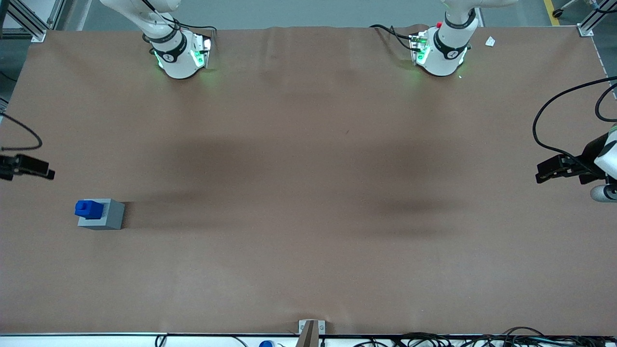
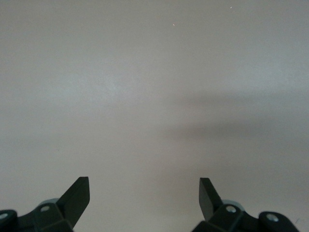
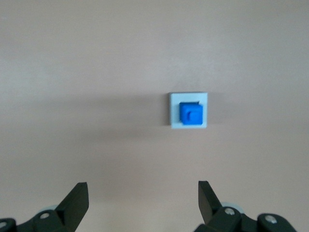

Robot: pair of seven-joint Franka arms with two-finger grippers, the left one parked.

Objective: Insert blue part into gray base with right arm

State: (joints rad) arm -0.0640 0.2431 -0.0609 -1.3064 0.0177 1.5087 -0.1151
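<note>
The blue part (image 1: 88, 208) sits on top of the gray base (image 1: 112, 216), its stub up, at the working arm's end of the table. In the right wrist view the blue part (image 3: 191, 114) lies within the lighter top face of the gray base (image 3: 175, 123). My right gripper (image 1: 48, 173) hangs at the table's edge, a little farther from the front camera than the base and apart from it. In the right wrist view the gripper (image 3: 143, 186) is open and empty, well above the bare table.
Both arm bases (image 1: 178, 53) (image 1: 441, 48) stand along the table edge farthest from the front camera. The parked gripper (image 1: 554, 171) hangs at the parked arm's end. A metal bracket (image 1: 311, 330) and cables (image 1: 434, 340) line the nearest edge.
</note>
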